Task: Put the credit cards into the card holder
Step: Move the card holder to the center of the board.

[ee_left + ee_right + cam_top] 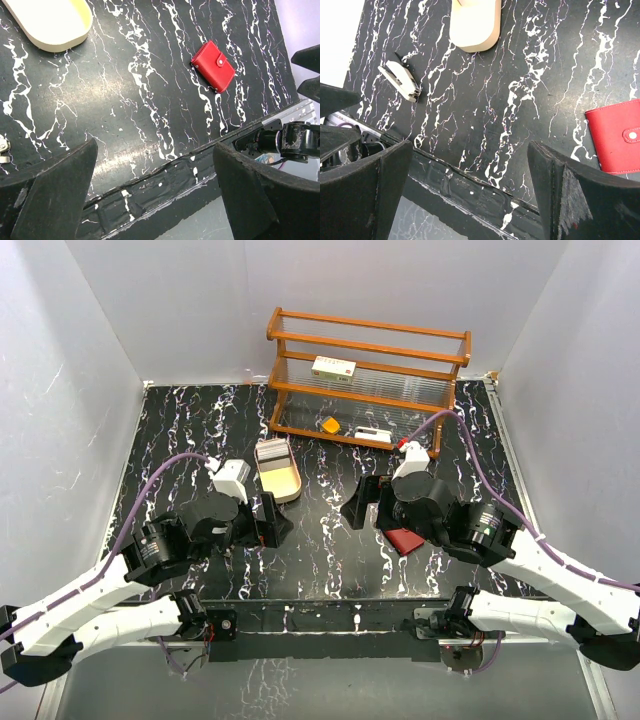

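Top view first. The credit cards [272,451] lie in the far end of the tan oval tray [290,485]. It sits mid-counter, a little left of centre, in front of the wooden rack [370,370] at the far edge. The card holder [404,539] lies toward the near edge, right of centre, half hidden under my right arm. The left fingers [272,520] and right fingers [355,508] face each other over the counter [320,550].

On the left wrist view, the left fingers [55,195] are spread wide and hold nothing. The red card holder [213,66] lies flat, snap fastened, well apart from the tray [75,35].

On the right wrist view, the right fingers [385,195] are also wide apart and empty. The card holder [615,142] is cut off at the picture's right side, and the tray's rounded end [475,37] is up top. A small white object [400,81] that I can't name lies on the counter.
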### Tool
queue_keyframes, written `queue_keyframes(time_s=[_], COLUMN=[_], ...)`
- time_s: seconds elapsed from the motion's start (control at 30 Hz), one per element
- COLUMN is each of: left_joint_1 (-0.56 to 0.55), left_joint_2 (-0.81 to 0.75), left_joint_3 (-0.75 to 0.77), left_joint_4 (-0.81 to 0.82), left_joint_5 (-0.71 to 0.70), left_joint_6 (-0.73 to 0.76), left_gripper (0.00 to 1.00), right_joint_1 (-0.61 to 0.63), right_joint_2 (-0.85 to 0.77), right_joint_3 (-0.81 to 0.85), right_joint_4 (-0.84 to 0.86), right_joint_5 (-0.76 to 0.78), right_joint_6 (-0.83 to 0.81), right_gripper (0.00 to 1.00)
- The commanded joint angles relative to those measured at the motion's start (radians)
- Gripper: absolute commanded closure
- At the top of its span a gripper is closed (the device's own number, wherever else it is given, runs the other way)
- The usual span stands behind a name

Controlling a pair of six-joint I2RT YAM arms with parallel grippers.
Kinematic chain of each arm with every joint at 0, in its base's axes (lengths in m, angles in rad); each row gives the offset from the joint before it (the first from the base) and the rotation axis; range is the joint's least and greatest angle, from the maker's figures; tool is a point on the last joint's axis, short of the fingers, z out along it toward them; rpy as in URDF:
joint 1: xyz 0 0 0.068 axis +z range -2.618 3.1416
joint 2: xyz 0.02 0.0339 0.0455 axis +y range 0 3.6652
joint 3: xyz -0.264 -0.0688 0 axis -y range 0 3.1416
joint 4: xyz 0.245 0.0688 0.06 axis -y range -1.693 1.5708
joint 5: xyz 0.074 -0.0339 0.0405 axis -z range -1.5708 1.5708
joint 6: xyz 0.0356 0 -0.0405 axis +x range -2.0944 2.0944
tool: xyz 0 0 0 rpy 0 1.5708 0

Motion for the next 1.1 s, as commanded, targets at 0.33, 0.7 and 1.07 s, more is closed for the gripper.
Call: queue_keyframes(time_s=[0.33,0.7,1.07], left_joint_1=[-0.005,-0.004,-0.004], left_joint_2=[0.097,0.202,0.110], left_joint_3=[-0.033,-0.102,-0.198], left_joint_4=[-0.001,-0.003,0.094], left_joint_5=[-0.003,-0.022,0.075], left_joint_6=[0.020,0.024,-0.020], left_gripper=[0.01,0.02,0.07], right_joint_1=[-0.014,-0.226,-0.555], right_joint_2=[0.081,0.286,0.328], right_joint_3=[-0.025,-0.084,-0.259], right_joint_4=[-0.045,-0.085,0.102], right_joint_5=[0.166,0.169,-0.040], right_joint_6=[0.021,-0.001,-0.123], right_gripper=[0.02,0.38,0.37])
